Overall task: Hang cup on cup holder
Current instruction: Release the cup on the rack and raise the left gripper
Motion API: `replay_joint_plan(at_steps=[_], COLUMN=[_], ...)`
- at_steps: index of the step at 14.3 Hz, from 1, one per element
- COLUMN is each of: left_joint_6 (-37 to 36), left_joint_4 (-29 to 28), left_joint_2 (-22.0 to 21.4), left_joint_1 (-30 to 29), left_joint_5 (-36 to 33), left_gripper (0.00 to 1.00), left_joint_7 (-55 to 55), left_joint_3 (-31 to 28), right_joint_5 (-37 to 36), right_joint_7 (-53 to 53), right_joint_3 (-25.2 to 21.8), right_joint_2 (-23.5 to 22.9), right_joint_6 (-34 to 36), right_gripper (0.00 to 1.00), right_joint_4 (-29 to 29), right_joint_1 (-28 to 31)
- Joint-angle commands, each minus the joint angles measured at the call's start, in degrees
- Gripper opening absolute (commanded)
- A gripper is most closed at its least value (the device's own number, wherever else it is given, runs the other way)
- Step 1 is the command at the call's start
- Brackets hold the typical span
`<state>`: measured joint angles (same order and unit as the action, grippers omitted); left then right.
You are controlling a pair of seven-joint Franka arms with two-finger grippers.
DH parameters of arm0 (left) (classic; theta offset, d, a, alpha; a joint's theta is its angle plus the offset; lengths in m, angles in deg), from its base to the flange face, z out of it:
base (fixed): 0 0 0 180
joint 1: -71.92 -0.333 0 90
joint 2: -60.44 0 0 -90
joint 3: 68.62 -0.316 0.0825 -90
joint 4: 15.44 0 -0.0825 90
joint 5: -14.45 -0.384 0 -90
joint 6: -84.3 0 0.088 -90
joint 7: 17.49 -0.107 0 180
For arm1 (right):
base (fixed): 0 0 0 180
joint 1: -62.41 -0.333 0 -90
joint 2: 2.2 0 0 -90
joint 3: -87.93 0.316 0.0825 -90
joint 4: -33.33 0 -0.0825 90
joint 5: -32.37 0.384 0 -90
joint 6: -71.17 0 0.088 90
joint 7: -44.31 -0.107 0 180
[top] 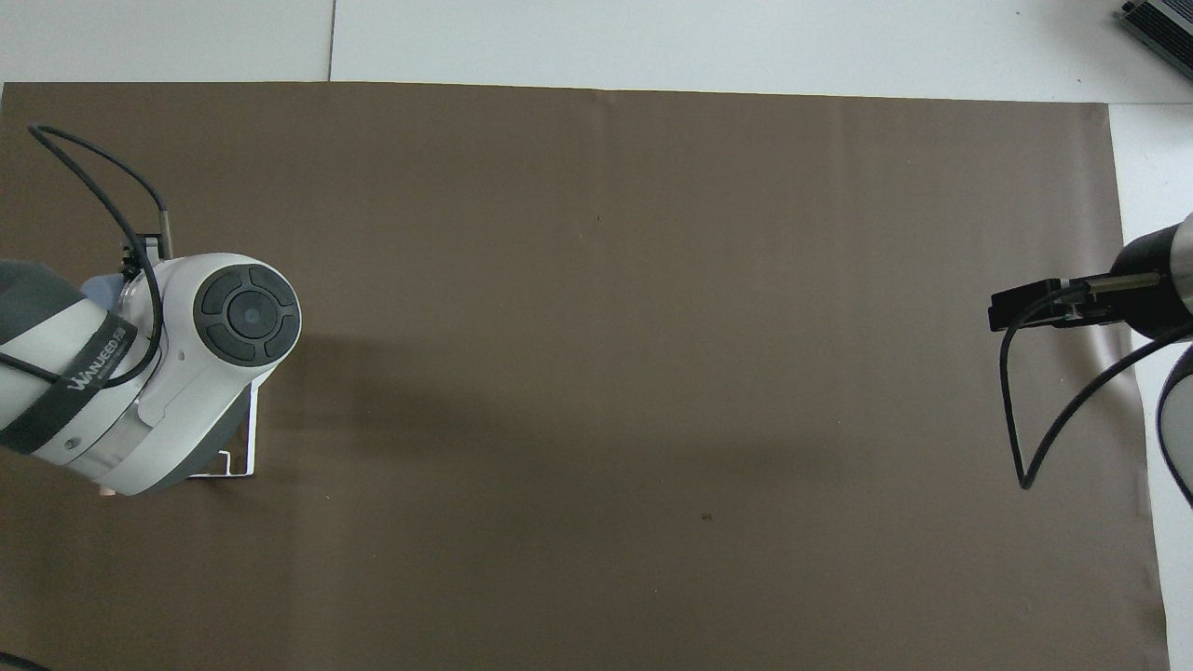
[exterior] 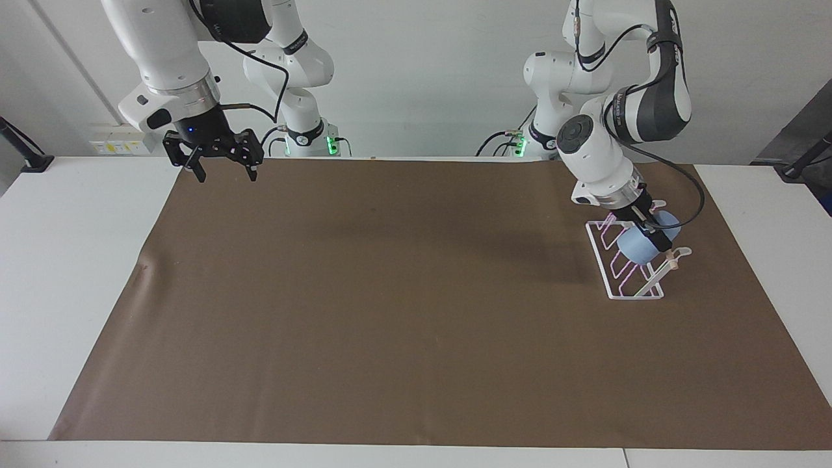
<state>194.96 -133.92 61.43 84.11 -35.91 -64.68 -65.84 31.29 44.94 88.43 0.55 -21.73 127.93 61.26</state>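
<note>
Left gripper (exterior: 652, 232) clamps the cup (exterior: 638, 246) tilted on the holder (exterior: 627, 273); right gripper (exterior: 221, 170) waits, jaws spread, over the mat (exterior: 390, 312).

Bright even overhead light; soft diffuse arm shadows on mat (exterior: 390, 312); sharp focus.
</note>
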Motion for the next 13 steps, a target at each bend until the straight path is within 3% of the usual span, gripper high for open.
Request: replay_joint_plan(at_steps=[1, 2, 8, 10, 13], left_joint_6=[2.10, 2.28, 0.88, -3.76, -9.13], left_joint_4=[-2.27, -2.27, -0.96, 3.24, 9.40], left_joint_2=[-2.22, -2.22, -1.95, -0.90, -0.37], left_joint_1=[-0.94, -1.02, -0.15, 0.03, 0.91], left_joint_5=[-1.24, -1.15, -1.15, 0.51, 11.03], left_gripper=[0.74, 1.00, 1.00, 1.00, 1.00], left_joint_7=[-0.45, -0.45, -0.71, -0.71, -0.01], left_joint_3=[0.46, 0.46, 0.64, 0.90, 0.73], right_joint_5=[-1.12, -1.12, -1.12, -1.20, -1.12], right_joint_7=[-0.98, -0.98, -1.07, -0.98, -0.98], right_joint_3=[0.47, 0.47, 0.47, 0.47, 0.47], right_joint_2=[0.06, 0.06, 0.06, 0.06, 0.06], right_joint_6=[0.79, 0.79, 0.79, 0.79, 0.79], right_gripper=[1.00, 1.00, 1.00, 1.00, 1.00], right_joint_4=[-0.12, -0.12, -0.12, -0.12, -0.12], right_joint_1=[0.36, 0.36, 0.36, 0.36, 0.36])
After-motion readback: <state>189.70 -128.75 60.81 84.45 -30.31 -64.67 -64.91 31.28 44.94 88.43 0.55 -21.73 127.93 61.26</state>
